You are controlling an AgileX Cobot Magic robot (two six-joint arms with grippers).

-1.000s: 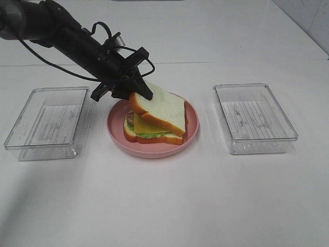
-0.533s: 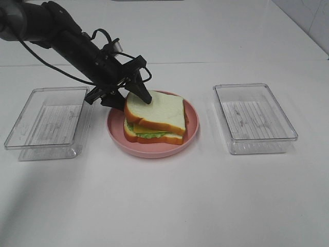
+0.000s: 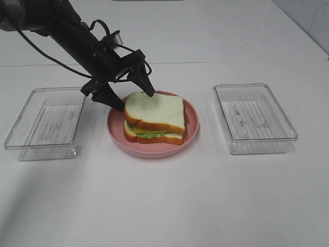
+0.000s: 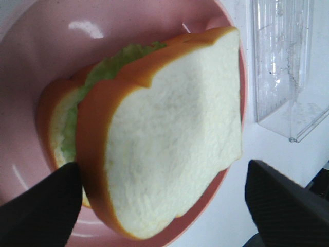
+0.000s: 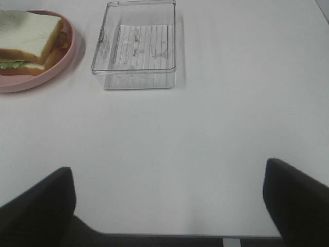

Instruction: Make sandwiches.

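Note:
The sandwich (image 3: 154, 116) lies on a pink plate (image 3: 193, 123) in the middle of the table: a white bread slice with brown crust on top, yellow cheese and green lettuce showing at its edge, another slice underneath. My left gripper (image 3: 131, 96) hovers open just behind the sandwich's back-left corner, its fingers spread on either side of that corner and holding nothing. The left wrist view looks down on the top slice (image 4: 169, 154) and the plate (image 4: 31, 67) between the open left gripper (image 4: 164, 206). My right gripper (image 5: 167, 206) is open over bare table, well away from the sandwich (image 5: 28, 38).
A clear plastic box (image 3: 49, 123) stands left of the plate and another clear box (image 3: 254, 118) stands right of it; the right one also shows in the right wrist view (image 5: 136, 43). White table stretches in front of the plate.
My left gripper has opened and let go of the top bread slice. The slice, tilted a second ago, now lies flat on the stack. The gripper has drawn back slightly.

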